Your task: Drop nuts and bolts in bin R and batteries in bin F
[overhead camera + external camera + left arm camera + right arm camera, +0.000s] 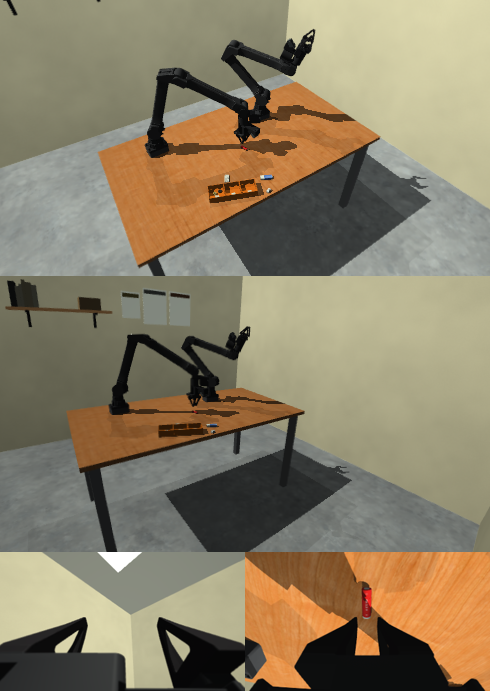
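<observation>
A red battery lies on the table. My right gripper points down just above it, partly open and empty, with the battery's near end in line with the gap between the fingertips. My left gripper is wide open and empty, raised high and facing the walls. A row of three joined orange-brown bins stands near the table's front edge, with small items inside too small to name. The bin letters cannot be read.
A blue and white object lies right of the bins. A small greyish piece lies near the front edge. A small whitish object stands close behind the bins.
</observation>
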`<action>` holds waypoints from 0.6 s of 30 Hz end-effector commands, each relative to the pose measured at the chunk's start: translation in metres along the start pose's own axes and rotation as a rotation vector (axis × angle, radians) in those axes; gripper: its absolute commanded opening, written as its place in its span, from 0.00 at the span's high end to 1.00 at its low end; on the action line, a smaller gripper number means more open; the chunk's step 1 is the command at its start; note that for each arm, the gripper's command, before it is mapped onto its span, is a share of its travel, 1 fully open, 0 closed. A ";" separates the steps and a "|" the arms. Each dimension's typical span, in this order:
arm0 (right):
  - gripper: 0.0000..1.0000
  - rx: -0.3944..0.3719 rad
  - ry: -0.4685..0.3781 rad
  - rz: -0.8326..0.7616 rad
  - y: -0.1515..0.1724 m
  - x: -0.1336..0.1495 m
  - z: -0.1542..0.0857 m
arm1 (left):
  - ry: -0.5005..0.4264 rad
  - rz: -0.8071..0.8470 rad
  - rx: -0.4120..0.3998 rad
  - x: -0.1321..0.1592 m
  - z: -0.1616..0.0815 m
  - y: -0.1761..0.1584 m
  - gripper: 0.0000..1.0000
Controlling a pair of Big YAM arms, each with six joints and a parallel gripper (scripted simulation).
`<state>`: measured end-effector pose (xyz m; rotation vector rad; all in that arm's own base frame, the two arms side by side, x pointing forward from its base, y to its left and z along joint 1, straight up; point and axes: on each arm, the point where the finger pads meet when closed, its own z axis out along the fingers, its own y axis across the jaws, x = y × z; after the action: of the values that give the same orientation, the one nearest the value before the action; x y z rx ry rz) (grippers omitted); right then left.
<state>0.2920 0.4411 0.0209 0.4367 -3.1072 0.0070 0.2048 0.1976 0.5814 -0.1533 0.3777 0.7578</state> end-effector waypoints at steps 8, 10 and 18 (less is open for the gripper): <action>0.72 -0.024 -0.028 0.001 0.010 -0.008 0.027 | -0.032 0.016 -0.006 -0.011 0.001 0.004 0.00; 0.72 -0.024 -0.028 0.001 0.010 -0.008 0.027 | -0.032 0.016 -0.006 -0.011 0.001 0.004 0.00; 0.72 -0.018 -0.021 0.001 0.012 -0.012 0.039 | -0.032 0.016 -0.006 -0.011 0.001 0.004 0.00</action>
<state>0.2934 0.4432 -0.0161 0.4367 -3.1072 0.0070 0.2048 0.1976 0.5814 -0.1533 0.3777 0.7578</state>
